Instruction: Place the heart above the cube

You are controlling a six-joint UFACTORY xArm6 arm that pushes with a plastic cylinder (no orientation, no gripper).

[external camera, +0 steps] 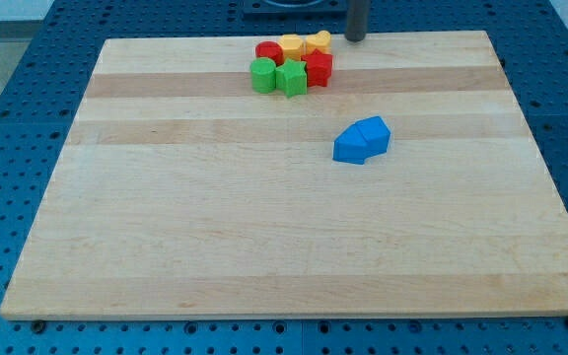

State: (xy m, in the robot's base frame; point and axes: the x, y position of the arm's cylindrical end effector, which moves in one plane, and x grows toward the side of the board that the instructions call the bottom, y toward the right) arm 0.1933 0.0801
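At the view's top edge of the wooden worktop, my tip rests just to the view's right of a tight cluster of small blocks. No gripper on this rig, only the rod, so there is nothing to open or close and nothing held.

Cluster, read from the yellow heart: the heart is the block nearest my tip, on the cluster's top-right corner, close beside the tip but whether touching I cannot tell. Just to its left lies a yellow block, shape unclear. Further left, a red block, partly hidden. Below the heart, a red block, angular, possibly a star. Left of that, a green block, faceted, and a green cylinder-like block at the cluster's bottom-left.

Well apart, below and to the right of the heart, sit two blue blocks pressed together; the right one looks like the cube, the left one triangular.

Key relation: the heart lies left of my tip, while the cube lies below and slightly right. Judgement: the heart must travel down and right, stopping just above the blue pair, so my tip likely needs to get to the heart's upper-left side first. Risk: dragging the neighbouring yellow or red blocks along.
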